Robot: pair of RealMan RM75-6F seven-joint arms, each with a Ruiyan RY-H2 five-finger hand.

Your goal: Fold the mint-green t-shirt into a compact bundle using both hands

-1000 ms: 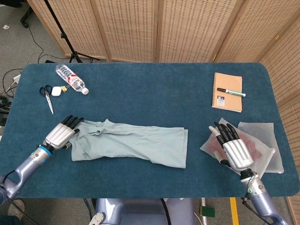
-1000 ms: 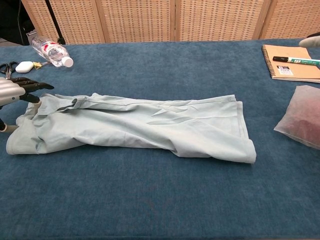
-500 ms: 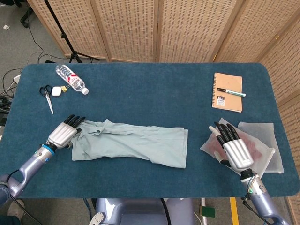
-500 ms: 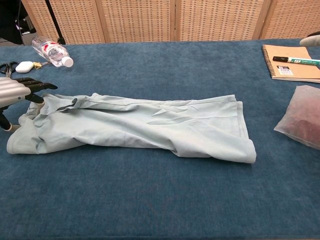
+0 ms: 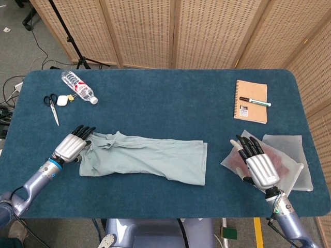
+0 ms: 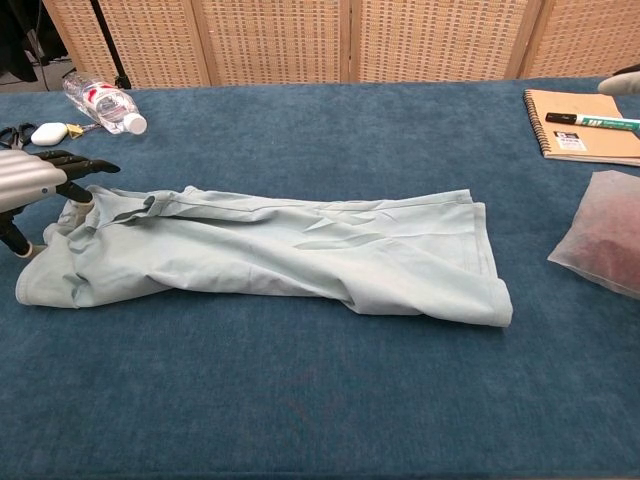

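The mint-green t-shirt (image 5: 145, 157) (image 6: 290, 250) lies folded into a long strip across the middle of the blue table (image 5: 165, 98). My left hand (image 5: 70, 146) (image 6: 35, 180) is at the strip's left end. Its fingers reach out over the cloth's edge and its thumb is below, so the edge is pinched and slightly raised. My right hand (image 5: 257, 163) is far to the right of the shirt. It rests above a translucent bag with its fingers spread and nothing in them. The chest view does not clearly show it.
The translucent bag with dark contents (image 5: 274, 155) (image 6: 605, 235) lies at the right, partly over a frosted sheet (image 5: 289, 147). Behind it sits a notebook with a marker (image 5: 251, 101) (image 6: 585, 122). At the back left are a water bottle (image 5: 78, 87) (image 6: 100, 100), scissors (image 5: 52, 106) and a small white object (image 5: 63, 100).
My left hand has crept a little further over the shirt's left end, and that edge has bunched and shifted slightly inward. The right hand has not moved.
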